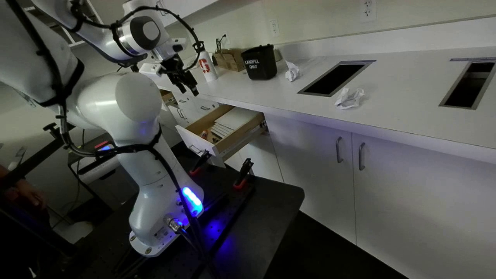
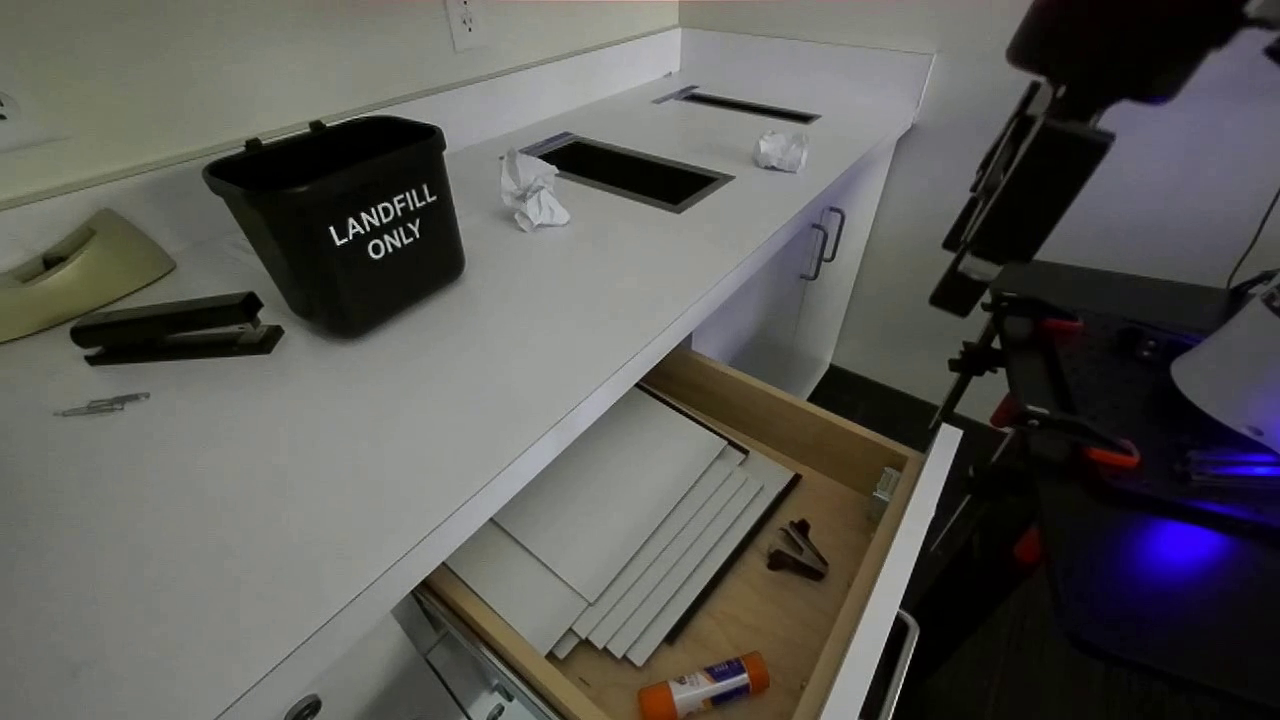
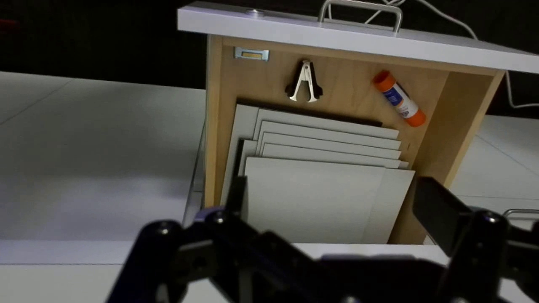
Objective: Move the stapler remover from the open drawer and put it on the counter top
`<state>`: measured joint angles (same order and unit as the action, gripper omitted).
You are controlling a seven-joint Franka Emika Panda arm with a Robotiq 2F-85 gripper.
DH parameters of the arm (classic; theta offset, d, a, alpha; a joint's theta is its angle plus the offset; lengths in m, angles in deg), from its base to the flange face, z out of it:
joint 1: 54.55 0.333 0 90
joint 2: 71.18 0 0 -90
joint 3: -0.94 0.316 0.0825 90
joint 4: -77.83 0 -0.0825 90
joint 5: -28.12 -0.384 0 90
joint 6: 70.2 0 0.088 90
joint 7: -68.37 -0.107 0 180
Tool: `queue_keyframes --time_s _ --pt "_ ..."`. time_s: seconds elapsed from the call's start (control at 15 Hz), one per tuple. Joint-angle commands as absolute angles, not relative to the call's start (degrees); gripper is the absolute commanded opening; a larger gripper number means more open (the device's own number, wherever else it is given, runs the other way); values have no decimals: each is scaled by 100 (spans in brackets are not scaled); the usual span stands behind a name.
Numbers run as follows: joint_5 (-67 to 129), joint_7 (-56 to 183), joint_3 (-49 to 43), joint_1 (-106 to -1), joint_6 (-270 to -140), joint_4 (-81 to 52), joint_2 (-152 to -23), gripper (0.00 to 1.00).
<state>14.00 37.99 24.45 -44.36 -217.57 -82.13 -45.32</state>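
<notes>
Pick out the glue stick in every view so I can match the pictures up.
In an exterior view: the glue stick is a small orange shape left of centre, about halfway down.
In an exterior view: the glue stick lies near the bottom edge, just right of centre.
Wrist view: the glue stick lies slanted, upper right.
Shared landmark: the stack of white panels near it in the drawer.

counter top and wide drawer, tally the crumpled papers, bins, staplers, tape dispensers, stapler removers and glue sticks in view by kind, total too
Crumpled papers: 2
Bin: 1
Stapler: 1
Tape dispenser: 1
Stapler remover, in the drawer: 1
Glue stick, same drawer: 1
Total: 7
</notes>
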Motion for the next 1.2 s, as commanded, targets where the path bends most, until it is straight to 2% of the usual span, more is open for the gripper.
queue_keyframes --time_s 0.0,0.13,0.2,0.6,1.13 --pt "1876 2962 2899 -4636 -22619 -8217 -5430 100" --pt "2356 2616 2972 -4757 -22719 -8092 -5884 100" --pt "2133 2830 2709 -4414 -22494 -8207 -5443 100" --pt "2199 2796 2627 -4361 -22517 -8161 -5584 100" --pt "3667 1704 2904 -4653 -22591 -7217 -7226 100"
